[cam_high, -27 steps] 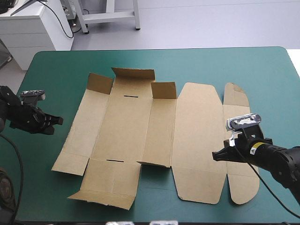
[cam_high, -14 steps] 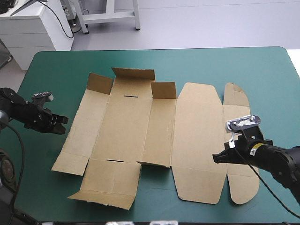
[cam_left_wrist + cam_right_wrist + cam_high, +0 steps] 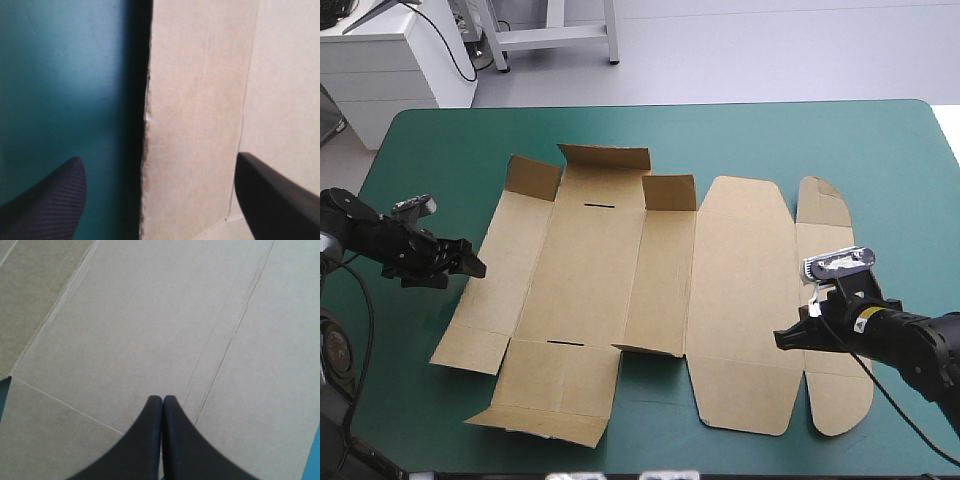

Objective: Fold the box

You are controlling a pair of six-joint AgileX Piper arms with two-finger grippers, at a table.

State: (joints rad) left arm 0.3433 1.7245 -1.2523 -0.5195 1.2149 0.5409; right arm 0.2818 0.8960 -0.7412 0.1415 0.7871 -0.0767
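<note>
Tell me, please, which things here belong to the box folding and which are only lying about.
Belong to the job: the brown box, mostly flat; the left tool, open at the box's left edge; the right tool, shut, over its right side.
Not part of it: only the table with its teal-green cover, which just carries the box.

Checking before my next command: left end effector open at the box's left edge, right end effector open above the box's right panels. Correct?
Not quite. The right end effector is shut, its fingers meeting in one pointed arch above the box, as the right wrist view shows. The rest holds: the left end effector is open at the box's left edge.
</note>
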